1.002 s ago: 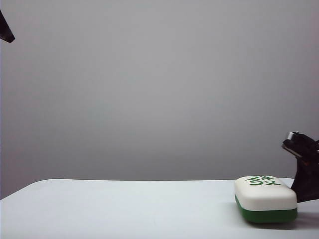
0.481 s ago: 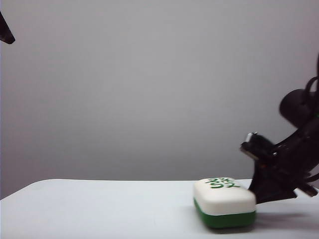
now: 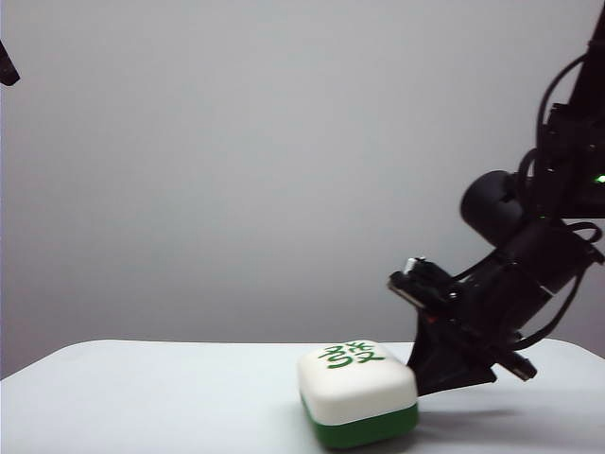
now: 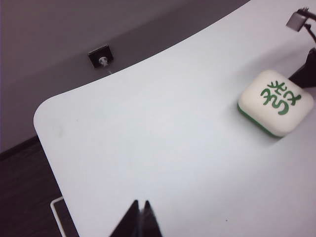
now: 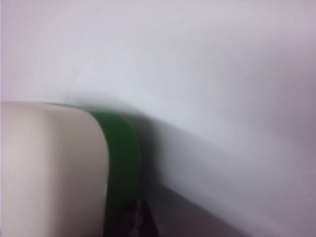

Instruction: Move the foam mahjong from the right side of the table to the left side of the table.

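Right gripper [image 3: 444,374] low, jaws closed (left gripper [image 4: 139,217] likewise, raised).

Bare lab or test-bench setting. Plain white counter [image 4: 163,148] with rounded corners, blank grey wall [image 3: 284,170] behind it at 12 o'clock, dark floor [image 4: 19,197] below the edge. A small metal fitting [image 4: 101,57] sits low on the wall.

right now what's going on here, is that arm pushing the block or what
It looks like a push, not a lift. The right gripper is low on the table, pressed against the right side of the foam mahjong, which sits flat with its green characters facing up, a little right of the middle. Its jaws look closed. The left gripper is shut and held above the table's left part, away from the block.
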You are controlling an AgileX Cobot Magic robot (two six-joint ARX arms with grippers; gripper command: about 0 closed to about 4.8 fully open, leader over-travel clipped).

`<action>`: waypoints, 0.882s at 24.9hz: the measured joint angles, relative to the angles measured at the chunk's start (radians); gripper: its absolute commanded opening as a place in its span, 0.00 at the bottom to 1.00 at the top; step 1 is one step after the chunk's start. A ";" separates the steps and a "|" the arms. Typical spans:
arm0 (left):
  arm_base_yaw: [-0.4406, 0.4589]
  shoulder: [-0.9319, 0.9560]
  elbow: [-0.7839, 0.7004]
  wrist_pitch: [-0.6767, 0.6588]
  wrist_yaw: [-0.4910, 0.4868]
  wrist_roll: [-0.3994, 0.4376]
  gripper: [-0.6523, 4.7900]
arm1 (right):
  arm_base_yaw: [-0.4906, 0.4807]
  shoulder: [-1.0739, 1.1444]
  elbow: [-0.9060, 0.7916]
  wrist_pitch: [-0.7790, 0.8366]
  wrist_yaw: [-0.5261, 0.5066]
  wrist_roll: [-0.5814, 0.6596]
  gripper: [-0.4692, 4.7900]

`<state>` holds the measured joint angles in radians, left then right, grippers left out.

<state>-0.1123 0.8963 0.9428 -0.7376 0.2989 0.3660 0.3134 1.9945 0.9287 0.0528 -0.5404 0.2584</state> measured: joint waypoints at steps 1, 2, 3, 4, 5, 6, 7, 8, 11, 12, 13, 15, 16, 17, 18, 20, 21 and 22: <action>0.000 0.000 0.000 -0.002 0.000 0.000 0.11 | 0.015 0.000 0.002 -0.001 0.007 0.010 0.08; 0.000 -0.002 0.000 -0.002 0.000 0.000 0.11 | 0.026 0.000 0.005 -0.001 0.011 0.018 0.08; 0.000 -0.006 0.000 -0.004 0.000 0.000 0.11 | 0.038 0.000 0.007 -0.001 0.015 0.025 0.08; 0.000 -0.009 0.000 -0.007 0.002 0.000 0.11 | 0.048 0.000 0.009 0.001 0.021 0.030 0.08; 0.000 -0.012 0.000 -0.008 0.008 0.000 0.11 | 0.062 0.000 0.008 0.000 0.026 0.044 0.08; 0.000 -0.012 0.000 -0.010 0.011 0.000 0.11 | 0.069 0.000 0.008 -0.003 0.026 0.058 0.08; 0.000 -0.011 0.000 -0.015 0.012 -0.001 0.11 | 0.071 0.000 0.008 -0.006 0.024 0.073 0.08; 0.000 -0.012 0.000 -0.023 0.012 -0.001 0.11 | 0.074 0.000 0.008 -0.009 0.022 0.090 0.08; 0.000 -0.011 0.000 -0.053 0.013 -0.003 0.11 | 0.103 0.000 0.008 -0.039 0.022 0.129 0.08; 0.000 -0.012 0.000 -0.061 0.013 -0.003 0.11 | 0.113 0.000 0.008 -0.050 0.020 0.131 0.08; 0.000 -0.012 0.000 -0.068 0.013 -0.003 0.11 | 0.119 0.000 0.008 -0.057 0.017 0.132 0.08; 0.000 -0.013 0.000 -0.079 0.013 -0.003 0.11 | 0.131 0.000 0.008 -0.080 0.006 0.144 0.08; 0.000 -0.014 0.000 -0.085 0.013 -0.003 0.11 | 0.137 0.000 0.008 -0.088 -0.003 0.151 0.08; 0.000 -0.017 0.000 -0.090 0.013 -0.003 0.11 | 0.143 0.000 0.008 -0.092 -0.008 0.154 0.08; 0.000 -0.019 0.000 -0.092 0.013 -0.003 0.11 | 0.146 0.000 0.008 -0.092 -0.009 0.157 0.08; 0.000 -0.022 0.000 -0.093 0.013 -0.003 0.11 | 0.156 0.000 0.010 -0.092 -0.008 0.163 0.08; 0.000 -0.023 0.000 -0.093 0.013 -0.003 0.11 | 0.162 0.000 0.014 -0.092 -0.005 0.164 0.08; 0.000 -0.023 0.000 -0.094 0.013 -0.003 0.11 | 0.172 0.000 0.021 -0.092 -0.005 0.169 0.08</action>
<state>-0.1127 0.8734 0.9428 -0.8314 0.3119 0.3626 0.4858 1.9949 0.9493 -0.0391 -0.5457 0.4271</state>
